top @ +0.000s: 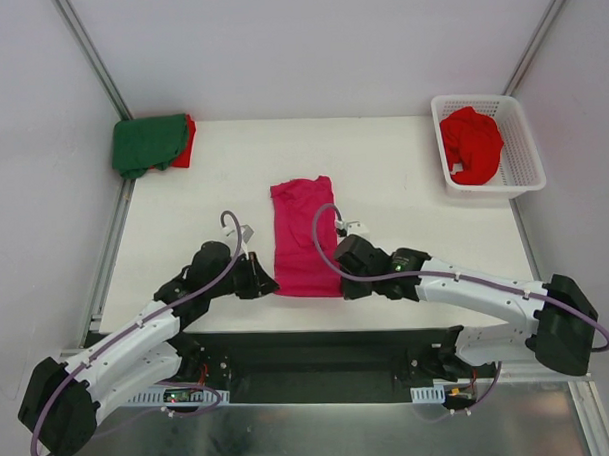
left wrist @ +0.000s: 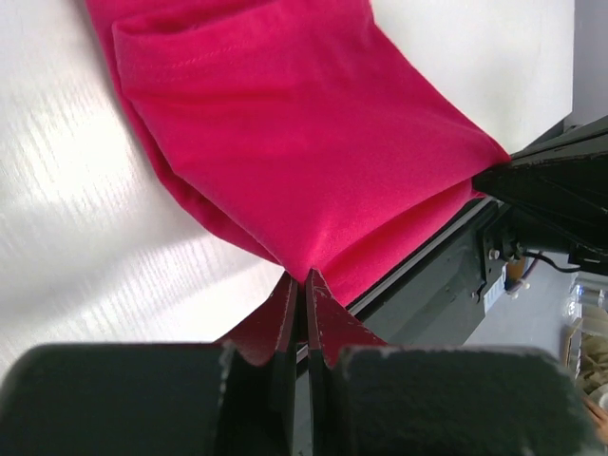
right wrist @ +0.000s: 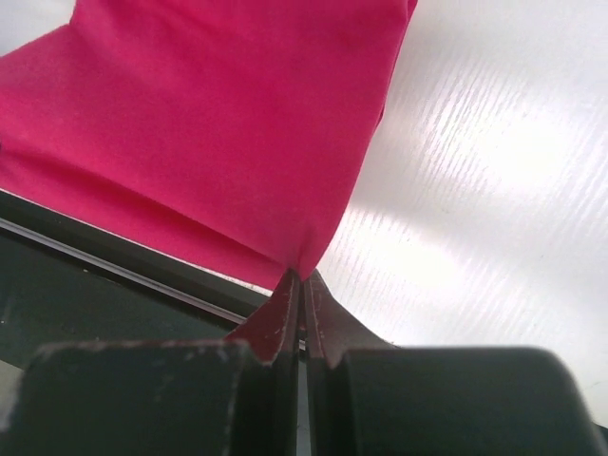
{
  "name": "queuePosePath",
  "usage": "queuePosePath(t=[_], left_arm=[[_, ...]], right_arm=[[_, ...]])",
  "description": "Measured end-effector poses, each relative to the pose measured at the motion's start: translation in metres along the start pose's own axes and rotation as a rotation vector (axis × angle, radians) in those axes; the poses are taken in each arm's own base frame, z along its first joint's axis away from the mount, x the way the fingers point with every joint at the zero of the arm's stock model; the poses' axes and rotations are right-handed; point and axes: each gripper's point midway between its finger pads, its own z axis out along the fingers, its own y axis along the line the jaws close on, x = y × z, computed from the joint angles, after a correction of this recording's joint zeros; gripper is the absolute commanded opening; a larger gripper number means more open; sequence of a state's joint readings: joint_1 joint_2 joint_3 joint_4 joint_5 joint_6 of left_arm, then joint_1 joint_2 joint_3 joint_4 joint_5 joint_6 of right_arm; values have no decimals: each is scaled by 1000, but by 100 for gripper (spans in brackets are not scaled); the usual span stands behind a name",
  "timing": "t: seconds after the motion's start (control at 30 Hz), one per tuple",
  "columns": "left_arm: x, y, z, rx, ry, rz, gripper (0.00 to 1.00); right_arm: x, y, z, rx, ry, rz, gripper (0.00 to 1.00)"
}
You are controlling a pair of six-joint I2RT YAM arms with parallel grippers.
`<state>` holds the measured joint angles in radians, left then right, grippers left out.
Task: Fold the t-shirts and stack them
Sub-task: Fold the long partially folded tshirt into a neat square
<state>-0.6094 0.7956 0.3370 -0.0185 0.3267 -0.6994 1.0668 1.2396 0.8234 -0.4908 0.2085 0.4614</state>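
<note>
A white table (top: 413, 184) is being used as the work surface, with both arms being stretched over its near edge. At its middle, a magenta-pink shirt (top: 305, 238) is being kept flat as a long folded strip, running from 12 o'clock to 6 o'clock. At 2 o'clock on the table, a white basket (top: 528, 175) is being filled by a crumpled red shirt (top: 472, 144). At 10 o'clock, a folded dark green shirt (top: 144, 144) is being carried on top of a second red shirt (top: 187, 142), only an edge of which is being shown at the green one's 3 o'clock side. The pink strip's near end is being gripped at both corners. The left gripper (top: 268, 281) is being held fully closed on the corner at 7 o'clock, and the right gripper (top: 343, 280) fully closed on the corner at 5 o'clock. In each wrist view the cloth is being pinched to a point between fingers (left wrist: 283, 323) that are being pressed together.
</note>
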Motion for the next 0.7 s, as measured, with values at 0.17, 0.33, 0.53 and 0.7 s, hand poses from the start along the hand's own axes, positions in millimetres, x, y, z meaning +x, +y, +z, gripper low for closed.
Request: queuePosePath(t=[0.17, 0.33, 0.53, 0.7], left_arm=[[-20, -13, -3, -5, -28, 25, 0], [-43, -28, -5, -11, -60, 68, 0], [-66, -40, -4, -21, -91, 112, 0], [-84, -45, 0, -50, -109, 148, 0]], right_arm=[[-21, 0, -10, 13, -38, -15, 1], [-43, -4, -17, 20, -71, -11, 1], [-68, -10, -27, 24, -112, -11, 1], [-93, -13, -33, 27, -149, -16, 1]])
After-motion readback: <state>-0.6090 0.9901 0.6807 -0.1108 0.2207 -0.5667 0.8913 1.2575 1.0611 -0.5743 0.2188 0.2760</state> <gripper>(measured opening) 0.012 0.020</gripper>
